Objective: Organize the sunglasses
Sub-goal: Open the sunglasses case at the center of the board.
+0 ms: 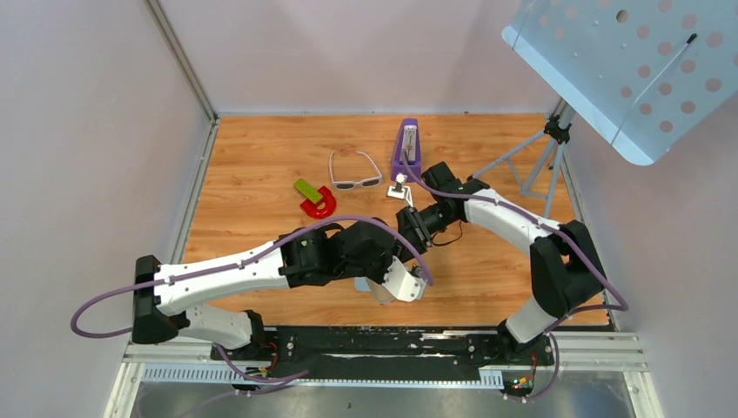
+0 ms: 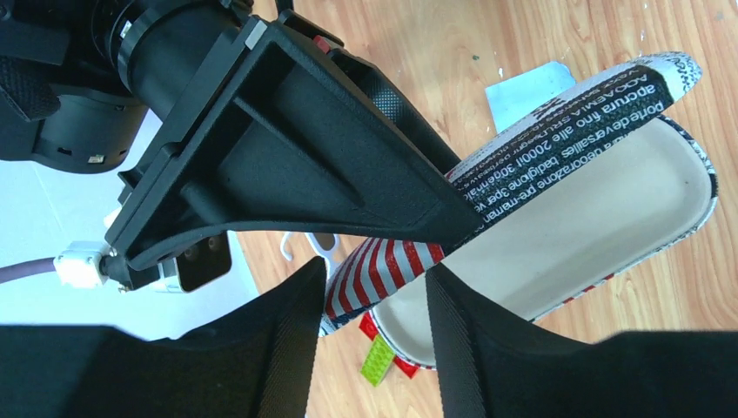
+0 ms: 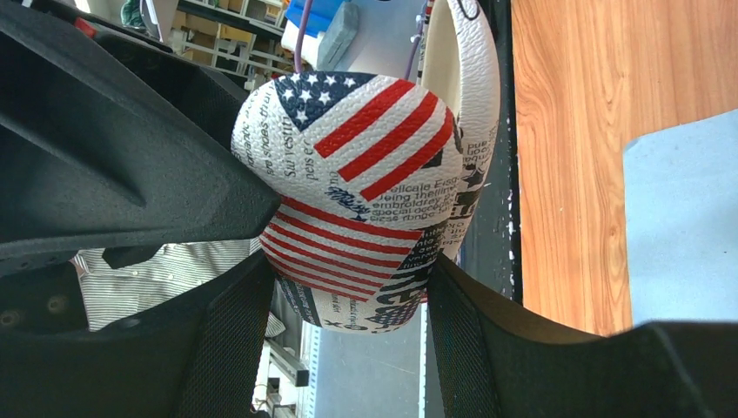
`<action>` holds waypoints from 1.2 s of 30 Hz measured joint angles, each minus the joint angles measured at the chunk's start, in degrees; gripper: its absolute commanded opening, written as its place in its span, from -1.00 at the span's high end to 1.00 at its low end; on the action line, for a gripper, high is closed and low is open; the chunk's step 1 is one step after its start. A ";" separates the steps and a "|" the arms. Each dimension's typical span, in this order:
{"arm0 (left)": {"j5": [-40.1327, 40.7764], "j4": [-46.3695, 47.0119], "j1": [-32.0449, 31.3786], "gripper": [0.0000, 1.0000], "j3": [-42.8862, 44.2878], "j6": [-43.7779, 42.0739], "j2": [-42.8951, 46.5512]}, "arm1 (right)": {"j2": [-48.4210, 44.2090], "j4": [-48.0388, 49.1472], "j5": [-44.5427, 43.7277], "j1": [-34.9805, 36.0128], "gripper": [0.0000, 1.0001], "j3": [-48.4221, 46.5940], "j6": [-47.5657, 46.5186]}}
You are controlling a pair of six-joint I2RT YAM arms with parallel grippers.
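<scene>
Dropping or twisting the case (image 2: 557, 226) looks like the main danger. It hangs open above the near part of the table (image 1: 252, 157), pinched at one rounded end only, so most of its length sticks out unsupported. If one arm pulls before the other lets go, I judge the shell could slip from the pads, snap closed, or fall onto the light blue cloth (image 3: 679, 218) below.

The left gripper (image 2: 374, 280) has its jaws partly closed, narrowed to the width of the striped end, with both fingers (image 2: 291, 348) against it. The right gripper (image 3: 350, 261) has its jaws at a similar moderate gap, clamped on the same end from the opposite side. I cannot tell which half of the shell each one grips.

Farther back, a green block (image 1: 305, 188) lies just beside a red horseshoe piece (image 1: 318, 207). Beyond them the sunglasses (image 1: 357, 183) lie on the table with arms unfolded, well apart from both grippers. A second risk is bringing the open case down askew and knocking them away.
</scene>
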State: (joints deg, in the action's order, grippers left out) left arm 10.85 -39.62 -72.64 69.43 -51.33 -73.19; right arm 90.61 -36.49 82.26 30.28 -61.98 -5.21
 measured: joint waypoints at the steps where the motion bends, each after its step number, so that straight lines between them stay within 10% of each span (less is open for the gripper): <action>1: 0.20 0.07 -0.13 0.11 0.02 -0.17 -0.20 | -0.09 0.00 0.02 0.11 1.00 0.15 -0.07; 16: 0.68 -1.55 -1.20 0.91 0.26 -1.66 0.50 | -1.66 -0.83 -0.15 0.22 0.95 0.90 0.15; 28: 0.66 3.17 -1.42 1.00 -4.61 0.22 3.85 | -1.88 -0.90 -0.63 -0.24 -0.28 0.87 1.22; 36: 1.27 7.61 -1.38 1.00 -8.90 3.96 6.69 | -2.84 -0.76 2.10 -4.63 -0.54 0.87 1.36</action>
State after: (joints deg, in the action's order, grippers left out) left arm 12.12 -32.01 -74.02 60.53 -47.37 -66.50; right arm 87.77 -37.26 84.36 25.65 -61.10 -3.86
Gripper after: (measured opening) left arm 0.045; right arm 0.749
